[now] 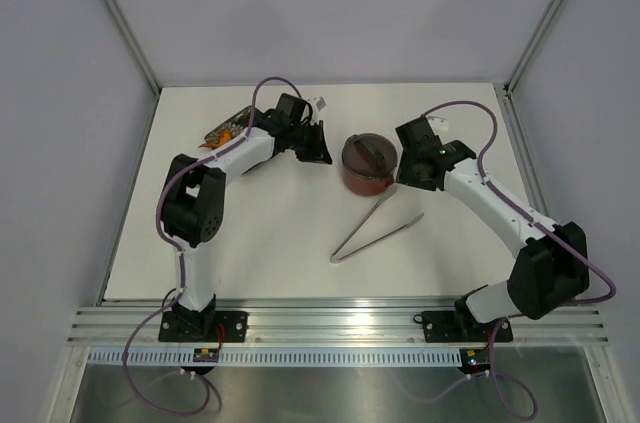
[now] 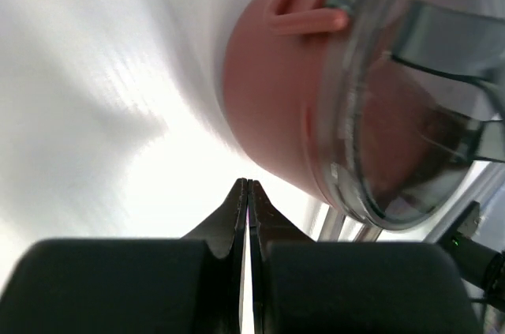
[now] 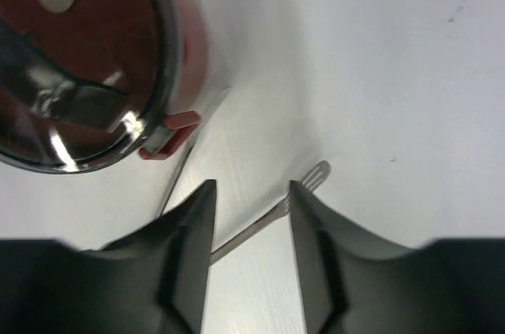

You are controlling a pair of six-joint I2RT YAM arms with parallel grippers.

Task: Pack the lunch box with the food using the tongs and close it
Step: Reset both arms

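The lunch box (image 1: 366,167), a dark-red round pot, stands mid-table with a clear lid (image 2: 410,89) on it; what lies inside is blurred. Its red side lug (image 3: 169,126) shows in the right wrist view. The silver tongs (image 1: 365,226) lie flat in a V just in front of the pot, and one slotted tip (image 3: 316,174) shows beyond my right fingers. My left gripper (image 1: 318,149) is shut and empty just left of the pot (image 2: 268,105). My right gripper (image 1: 405,169) is open at the pot's right side, above the tongs, holding nothing. Orange food bits (image 1: 222,129) show at the back left.
A dark tray (image 1: 236,121) lies at the back left, mostly behind my left arm. Grey walls with metal posts close in the white table on three sides. The arm bases stand on a rail at the near edge.
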